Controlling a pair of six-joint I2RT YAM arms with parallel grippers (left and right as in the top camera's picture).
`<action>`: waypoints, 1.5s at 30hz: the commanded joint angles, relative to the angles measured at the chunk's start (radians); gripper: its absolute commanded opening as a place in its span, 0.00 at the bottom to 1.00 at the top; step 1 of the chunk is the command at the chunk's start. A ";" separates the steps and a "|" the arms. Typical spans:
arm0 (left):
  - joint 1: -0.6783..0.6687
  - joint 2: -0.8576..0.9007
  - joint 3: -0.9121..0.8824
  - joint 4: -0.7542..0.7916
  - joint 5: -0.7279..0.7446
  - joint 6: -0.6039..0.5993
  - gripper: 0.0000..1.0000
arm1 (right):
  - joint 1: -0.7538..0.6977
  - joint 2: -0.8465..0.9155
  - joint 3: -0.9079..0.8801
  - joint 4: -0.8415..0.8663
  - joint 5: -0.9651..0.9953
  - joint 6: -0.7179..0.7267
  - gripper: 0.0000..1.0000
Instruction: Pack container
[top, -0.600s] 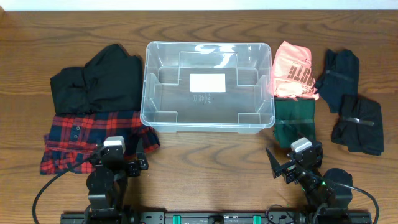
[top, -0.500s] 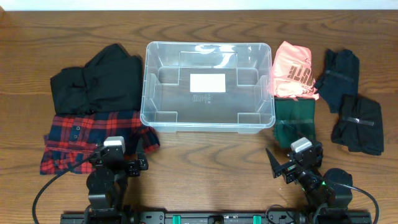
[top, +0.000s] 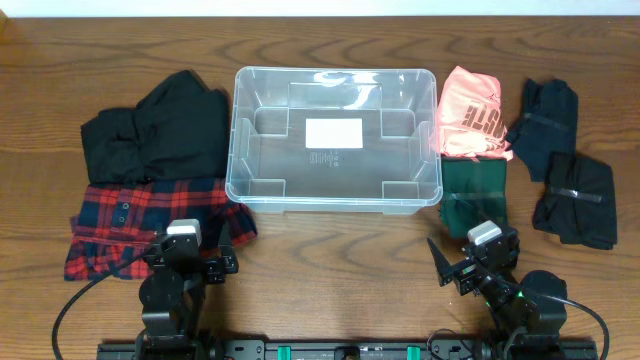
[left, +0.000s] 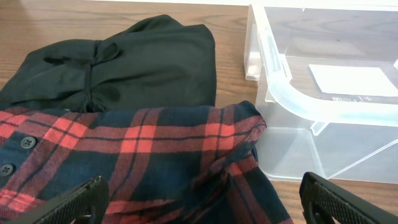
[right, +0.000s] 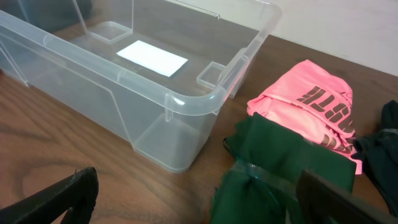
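The clear plastic container (top: 333, 196) stands empty at the table's middle back, a white label (top: 333, 133) on its base; it also shows in the left wrist view (left: 292, 102) and right wrist view (right: 186, 102). My left gripper (top: 188, 262) is open and empty over the near edge of a red plaid shirt (top: 150, 205), (left: 143, 162). My right gripper (top: 470, 268) is open and empty, just in front of a folded green garment (top: 475, 190), (right: 280, 168).
A black garment (top: 155, 130) lies behind the plaid shirt. A pink garment (top: 472, 110) lies right of the container, behind the green one. Two dark bundles (top: 548, 112), (top: 577, 198) lie at the far right.
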 joint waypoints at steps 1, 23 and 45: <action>0.003 -0.008 -0.018 0.002 0.011 0.013 0.98 | 0.005 -0.006 -0.003 -0.001 -0.003 0.012 0.99; 0.003 -0.008 -0.018 0.002 0.011 0.013 0.98 | 0.005 -0.003 0.009 0.070 -0.135 0.324 0.99; 0.003 -0.008 -0.018 0.002 0.011 0.013 0.98 | -0.041 0.999 1.000 -0.385 0.154 0.297 0.99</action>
